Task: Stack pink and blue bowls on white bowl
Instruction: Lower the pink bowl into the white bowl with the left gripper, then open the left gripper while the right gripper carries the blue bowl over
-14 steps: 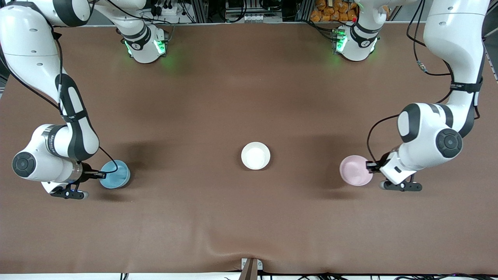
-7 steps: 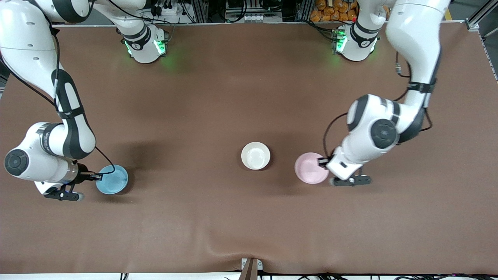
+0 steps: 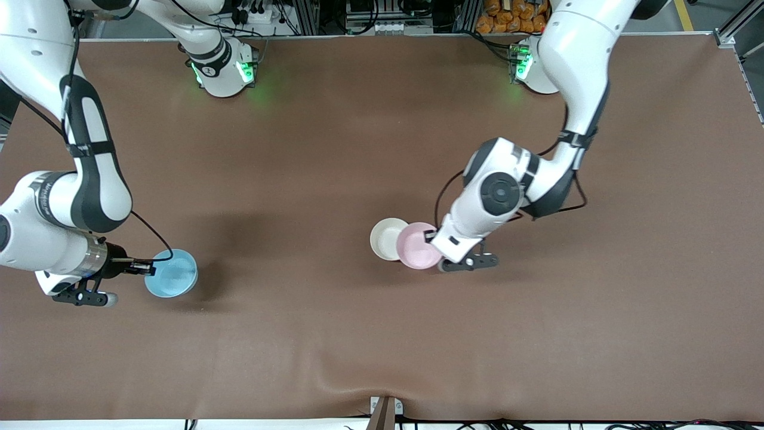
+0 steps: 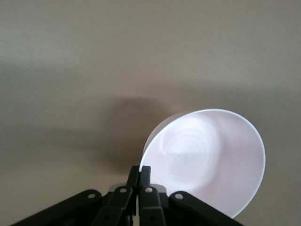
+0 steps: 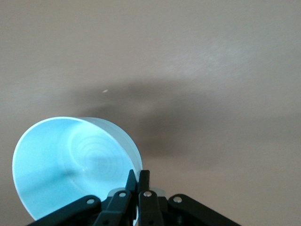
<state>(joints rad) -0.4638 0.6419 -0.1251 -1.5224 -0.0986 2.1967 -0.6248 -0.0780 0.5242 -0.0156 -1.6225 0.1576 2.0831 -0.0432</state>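
Blue bowl (image 3: 171, 273), nearest the front camera, at the right arm's end of the desk (image 3: 358, 334): the right gripper (image 3: 145, 269) pinches its rim, fingers narrowed onto the thin wall, one inside and one outside as the right wrist view shows (image 5: 139, 181). A shadow on the desk under the bowl suggests it is lifted clear, though the height cannot be judged. Whether this arm is still lifting or waiting its turn cannot be told.

Pink bowl (image 3: 418, 245), slightly farther from the camera, near the middle of the desk: the left gripper (image 3: 431, 237) clamps its rim in the same manner, fingers drawn close on the wall (image 4: 139, 173). The bowl hangs tilted from that single pinch and overlaps the edge of the white bowl (image 3: 387, 238), which sits on the desk. It is over that bowl's edge, not yet centred or seated.

Handling, as a judgement: the bowls look glossy, rigid and light, hence slippery and probably breakable. A rim pinch is the only practical hold on such a shape, but it lets the bowl swing, so it should be levelled and centred before release. Equal sizes mean each will nest only partway.
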